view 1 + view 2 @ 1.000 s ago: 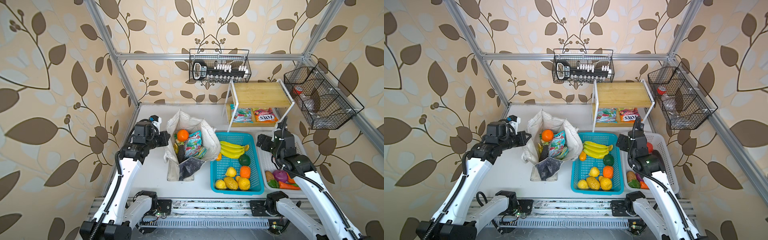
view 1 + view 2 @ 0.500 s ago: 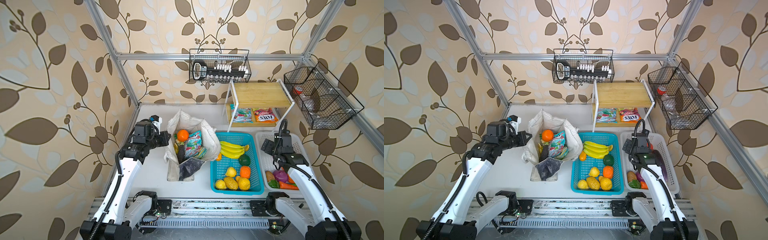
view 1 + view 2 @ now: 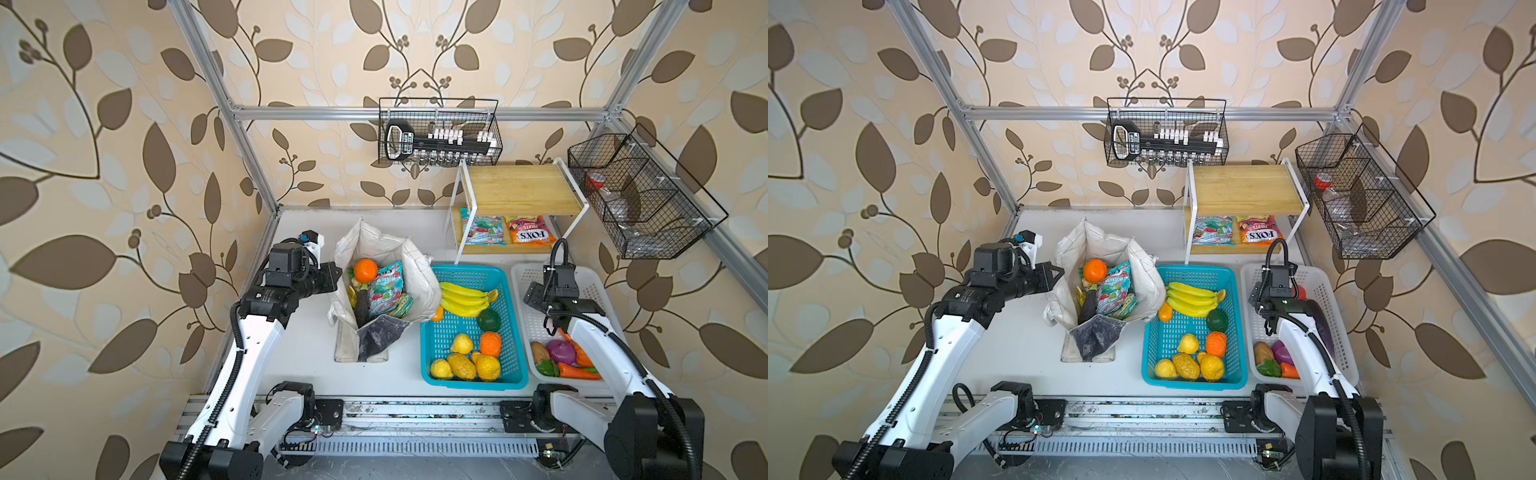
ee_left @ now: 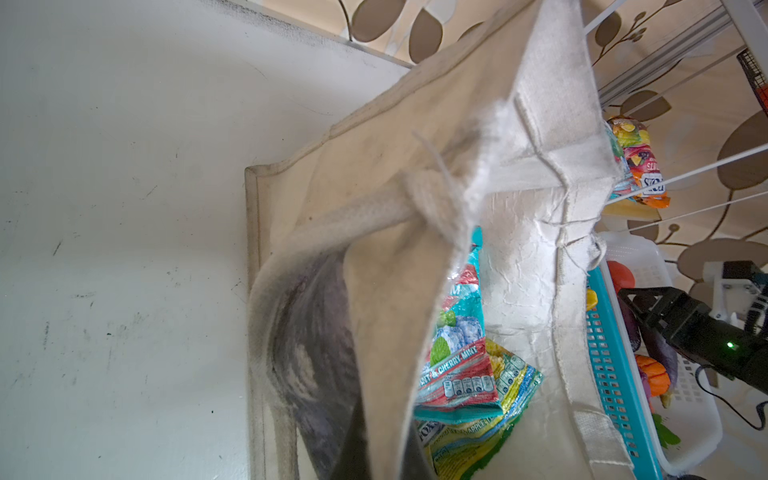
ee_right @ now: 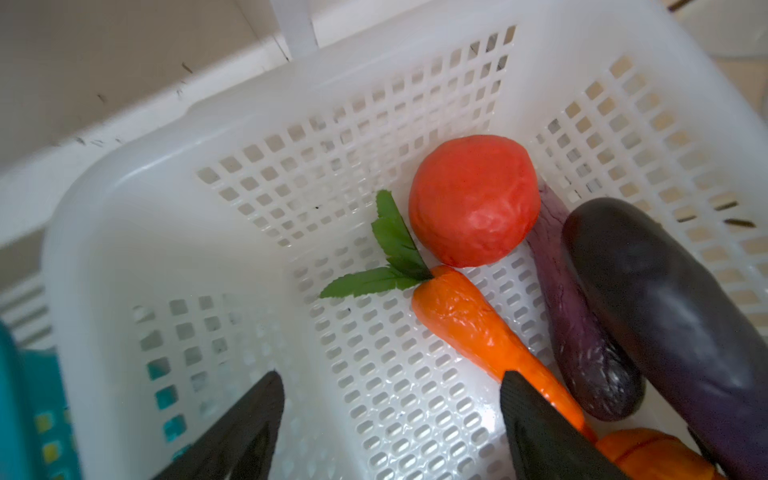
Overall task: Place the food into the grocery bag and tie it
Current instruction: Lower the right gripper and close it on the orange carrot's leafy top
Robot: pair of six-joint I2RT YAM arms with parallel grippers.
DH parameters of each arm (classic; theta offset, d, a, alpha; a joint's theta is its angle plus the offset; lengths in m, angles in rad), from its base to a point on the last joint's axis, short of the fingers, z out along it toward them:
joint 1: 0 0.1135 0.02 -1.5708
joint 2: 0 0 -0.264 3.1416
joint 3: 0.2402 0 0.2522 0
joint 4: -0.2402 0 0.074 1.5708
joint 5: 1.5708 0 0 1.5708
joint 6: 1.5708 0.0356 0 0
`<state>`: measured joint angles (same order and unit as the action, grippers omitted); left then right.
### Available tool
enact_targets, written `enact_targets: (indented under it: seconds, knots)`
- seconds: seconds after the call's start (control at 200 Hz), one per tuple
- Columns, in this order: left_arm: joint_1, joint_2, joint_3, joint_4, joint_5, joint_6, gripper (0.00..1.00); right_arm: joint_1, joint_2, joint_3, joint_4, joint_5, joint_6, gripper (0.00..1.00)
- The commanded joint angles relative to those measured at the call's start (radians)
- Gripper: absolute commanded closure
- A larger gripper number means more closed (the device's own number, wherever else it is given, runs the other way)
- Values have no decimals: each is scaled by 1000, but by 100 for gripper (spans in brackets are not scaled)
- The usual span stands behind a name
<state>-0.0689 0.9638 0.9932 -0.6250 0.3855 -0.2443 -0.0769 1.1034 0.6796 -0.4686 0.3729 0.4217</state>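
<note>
Now the left gripper [image 3: 335, 275] is clamping shut on the left rim of the grocery bag [image 3: 419, 272], which is holding an orange [image 3: 365, 269] and snack packets [image 3: 385, 291]. The right gripper [image 5: 390, 376] is hanging in the white basket [image 5: 124, 216], jaws spread wide and empty, one finger beside the carrot [image 5: 461, 320].

"FOX'S" on orange packet [image 3: 530, 233]; "BLOSSOM", "CHERRY MINT" on light-blue packet [image 4: 457, 361]
</note>
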Motion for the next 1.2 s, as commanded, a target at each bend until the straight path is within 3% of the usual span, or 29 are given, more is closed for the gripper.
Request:
enact_targets:
  seconds: [0.0,0.085,0.945,1.195]
  knots:
    - [-13,2,22,21,34,-6,100,-12,29,-15,65,43,-45,19]
    - [-14,13,21,21,37,-7,100,-15,67,-19,88,49,-106,21]
    - [-26,33,22,10,-7,7,100,-111,213,-89,248,40,-155,27]
    - [-26,29,24,11,5,5,100,-124,231,-76,231,16,-138,36]
